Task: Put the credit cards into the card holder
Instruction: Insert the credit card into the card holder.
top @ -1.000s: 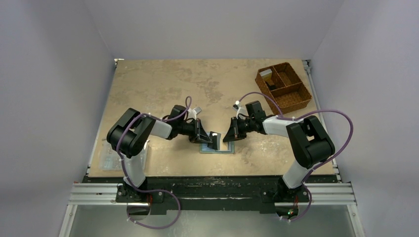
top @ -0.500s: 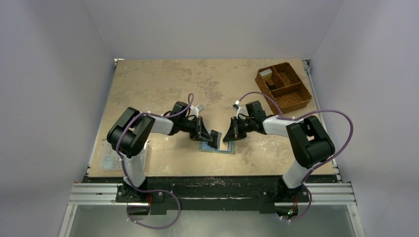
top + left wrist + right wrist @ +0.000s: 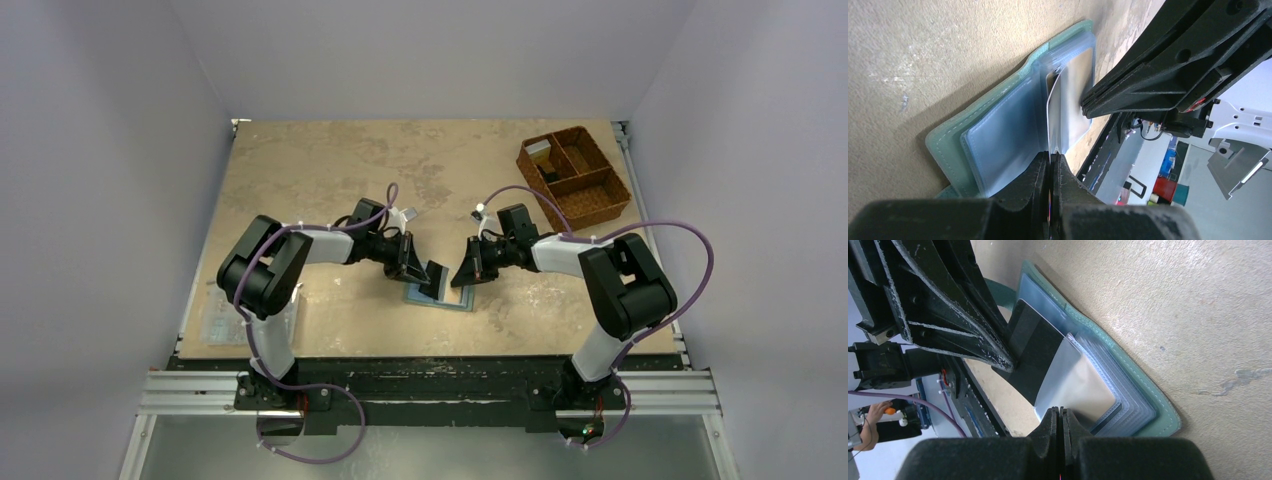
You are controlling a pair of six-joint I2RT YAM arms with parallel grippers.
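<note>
Over the table (image 3: 300, 160), the left arm (image 3: 265, 265) has swung its wrist slightly away from the near edge, while the right arm (image 3: 625, 285) is unmoved. The woven basket (image 3: 590, 195) in the far right corner holds a tan box (image 3: 539, 150). The open card holder (image 3: 945, 150) lies close to the near edge, with bare tabletop beyond it. The right gripper (image 3: 1060, 415) pinches the holder's clear sleeve (image 3: 1083, 385). The left gripper (image 3: 1050, 159) clamps a dark card (image 3: 1030, 352) that is partway into the sleeve.

The tan table (image 3: 330, 170) bears an open card holder (image 3: 452, 305) by its near edge, a woven basket (image 3: 590, 215) at its far right corner, and a clear box (image 3: 220, 320) at its near left corner.
</note>
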